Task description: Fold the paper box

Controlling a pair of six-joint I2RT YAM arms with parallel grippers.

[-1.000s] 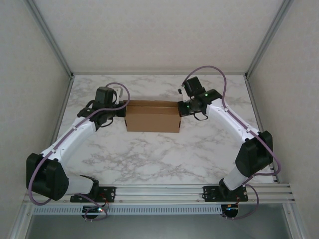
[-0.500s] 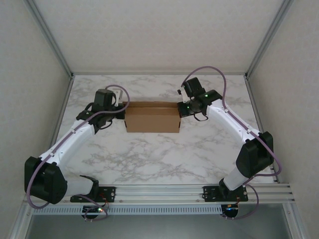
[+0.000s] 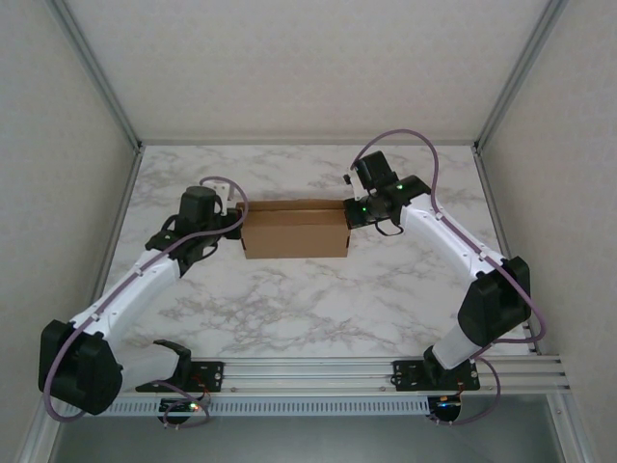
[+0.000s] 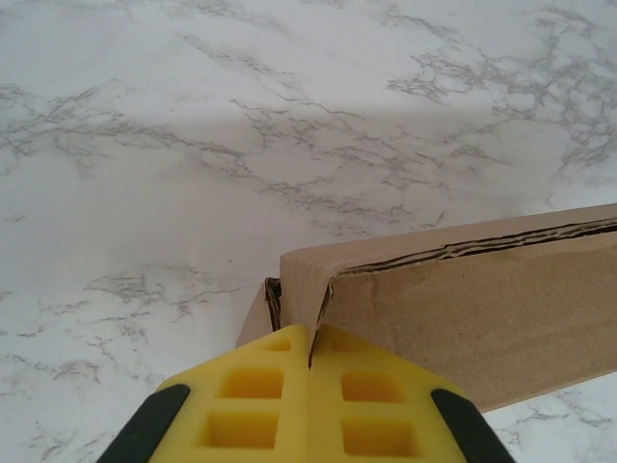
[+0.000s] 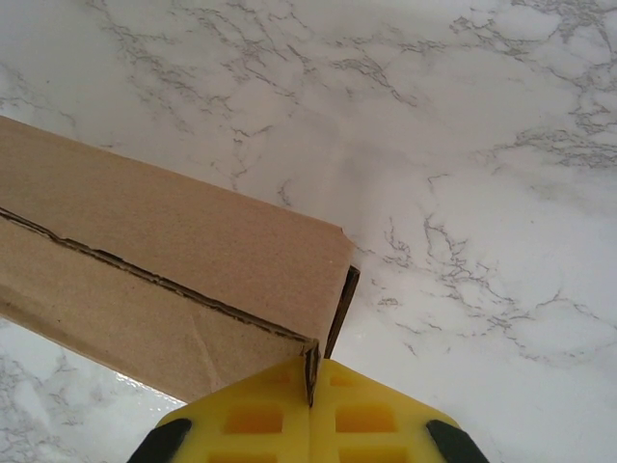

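The paper box [image 3: 294, 231] is a brown cardboard box, folded into a shallow rectangular shape, in the middle of the marble table. My left gripper [image 3: 237, 225] is at its left end. In the left wrist view the yellow fingers [image 4: 251, 395] are shut on a thin cardboard edge at the corner of the paper box [image 4: 472, 309]. My right gripper [image 3: 349, 210] is at the right end. Its yellow fingers [image 5: 376, 420] are shut on the corner edge of the paper box [image 5: 174, 231]. Corrugated seams show along the box's top edge.
Pale enclosure walls with aluminium posts [image 3: 116, 116] border the marble table [image 3: 308, 309] on the left, right and back. A metal rail [image 3: 308, 371] carrying both arm bases runs along the near edge. Purple cables loop over both arms.
The left arm's elbow has swung down and to the left, and its wrist has edged slightly left. The box and the right arm have barely moved. Both grippers stay shut.
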